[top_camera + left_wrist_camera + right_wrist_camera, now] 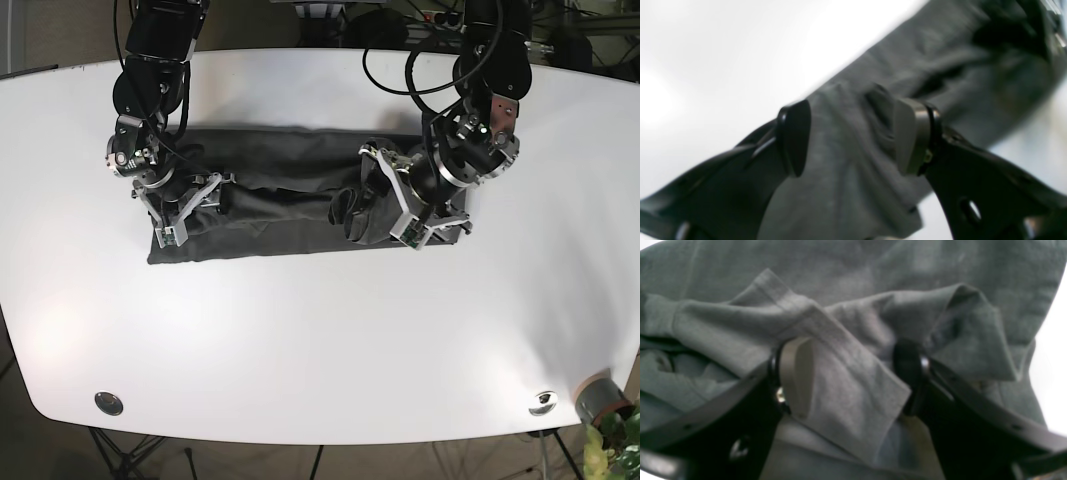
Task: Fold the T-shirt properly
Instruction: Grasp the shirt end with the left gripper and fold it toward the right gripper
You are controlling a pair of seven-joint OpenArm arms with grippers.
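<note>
- The white oval table (pixel 320 330) carries the dark grey cotton T-shirt (pixel 290 190), already a long band; we judge the crosswise folds remain.
- Our left gripper (pixel 853 133) has its fingers spread astride a bunched end.
- Our right gripper (pixel 853 373), also spread, straddles a sleeve flap.

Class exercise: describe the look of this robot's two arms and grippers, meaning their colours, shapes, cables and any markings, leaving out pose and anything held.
Both arms are black, built from rounded, drum-like joint housings, with black cables looping loose along them. The left gripper has black, flat, tapering fingers with oval holes, ending in paddle-shaped pads, one face grey. The right gripper matches it, with a beige-grey pad and small silver screws. No markings are readable.
</note>
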